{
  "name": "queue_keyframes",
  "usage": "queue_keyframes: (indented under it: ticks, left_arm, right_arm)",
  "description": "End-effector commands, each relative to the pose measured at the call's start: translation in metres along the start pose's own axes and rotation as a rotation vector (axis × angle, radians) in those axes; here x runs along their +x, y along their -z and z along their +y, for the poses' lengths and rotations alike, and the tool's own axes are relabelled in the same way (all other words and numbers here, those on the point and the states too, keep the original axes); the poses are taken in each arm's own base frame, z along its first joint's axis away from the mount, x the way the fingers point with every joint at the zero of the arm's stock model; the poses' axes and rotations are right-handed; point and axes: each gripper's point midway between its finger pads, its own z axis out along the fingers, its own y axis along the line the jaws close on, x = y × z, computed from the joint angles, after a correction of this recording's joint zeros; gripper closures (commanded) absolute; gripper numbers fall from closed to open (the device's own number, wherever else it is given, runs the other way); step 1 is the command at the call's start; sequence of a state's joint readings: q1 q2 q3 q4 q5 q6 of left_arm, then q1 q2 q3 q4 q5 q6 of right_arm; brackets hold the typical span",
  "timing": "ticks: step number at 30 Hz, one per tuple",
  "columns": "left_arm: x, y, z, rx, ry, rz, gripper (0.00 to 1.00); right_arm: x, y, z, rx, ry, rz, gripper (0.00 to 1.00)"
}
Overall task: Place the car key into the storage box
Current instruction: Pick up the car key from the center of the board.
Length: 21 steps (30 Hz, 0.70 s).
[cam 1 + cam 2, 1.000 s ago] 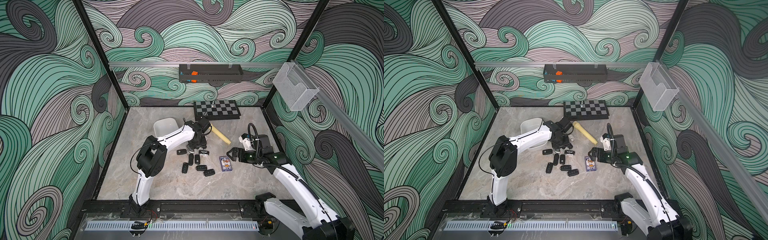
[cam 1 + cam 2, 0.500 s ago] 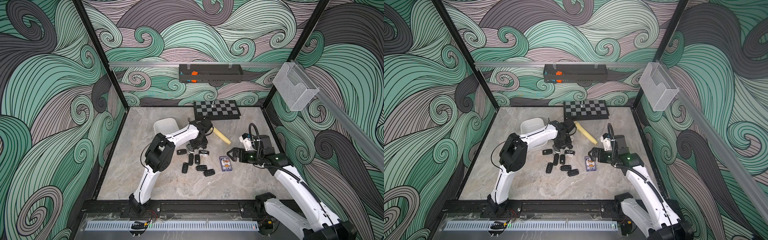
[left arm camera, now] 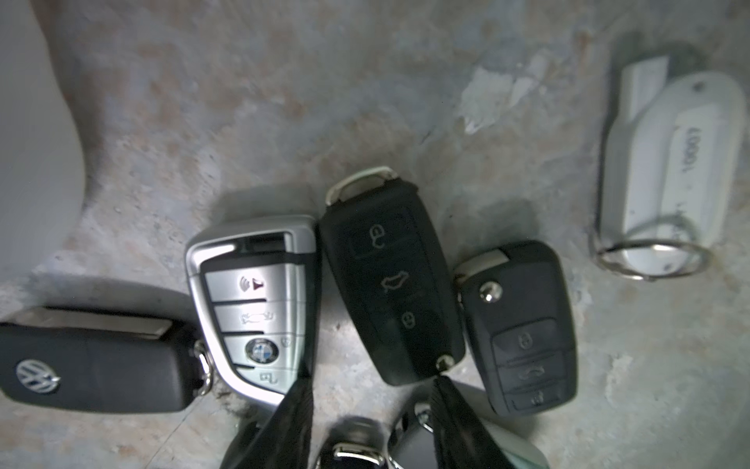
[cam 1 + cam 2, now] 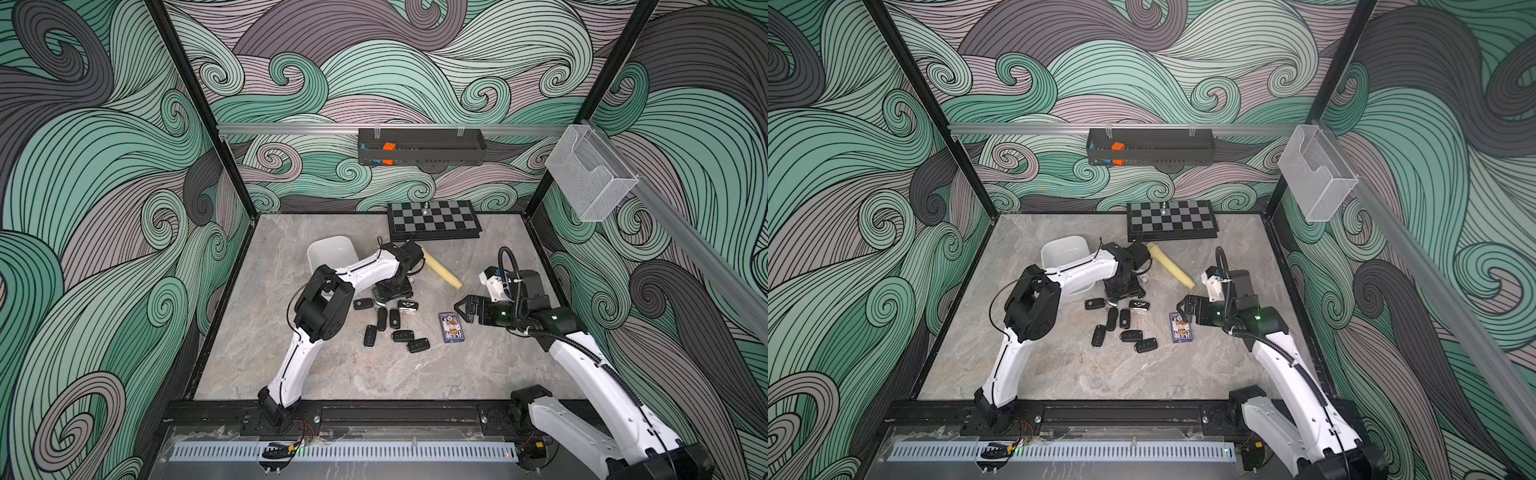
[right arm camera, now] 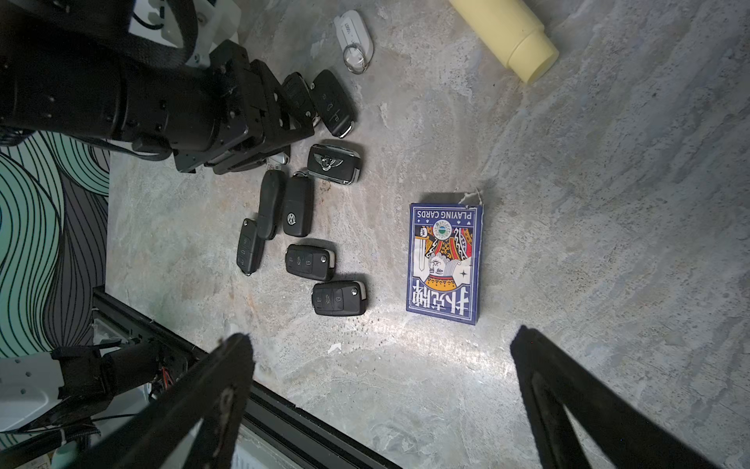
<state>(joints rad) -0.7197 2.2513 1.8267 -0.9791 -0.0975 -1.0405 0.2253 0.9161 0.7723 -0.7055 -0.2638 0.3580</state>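
Note:
Several car keys point(image 4: 390, 320) lie in a loose cluster mid-table, also seen in the right wrist view point(image 5: 298, 207). My left gripper point(image 4: 390, 293) is down at the cluster's far end, open only narrowly. In the left wrist view its tips point(image 3: 373, 379) have the ends of keys between them. One tip is at the edge of a silver key point(image 3: 255, 304), the other at the end of a black key point(image 3: 393, 292). The white storage box point(image 4: 332, 253) sits just left of it, partly behind the forearm. My right gripper point(image 4: 459, 309) hovers wide open and holds nothing, right of the keys.
A blue playing-card box point(image 4: 450, 327) lies between the keys and the right gripper. A cream flashlight point(image 4: 440, 270) and a chessboard point(image 4: 432, 220) are farther back. A white key tag point(image 3: 665, 162) lies near the keys. A black tray point(image 4: 419, 151) and a clear mesh holder point(image 4: 590, 174) hang on the walls.
The left arm's elbow has swung a little right and back while its gripper stayed low over the keys. The right arm has not moved.

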Motion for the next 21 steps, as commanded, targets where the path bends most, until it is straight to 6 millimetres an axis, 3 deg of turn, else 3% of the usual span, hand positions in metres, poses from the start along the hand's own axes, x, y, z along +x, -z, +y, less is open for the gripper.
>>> queue_keyframes:
  ticks: [1,21]
  left_arm:
    - [-0.009,-0.011,0.013,-0.065,0.012,-0.004,0.51]
    - [-0.029,0.011,0.000,0.015,0.053,-0.057,0.52]
  right_arm:
    - [-0.004,0.003,0.003,-0.001,0.013,-0.012,0.01]
    - [-0.004,0.000,-0.002,0.021,0.016,-0.005,0.01]
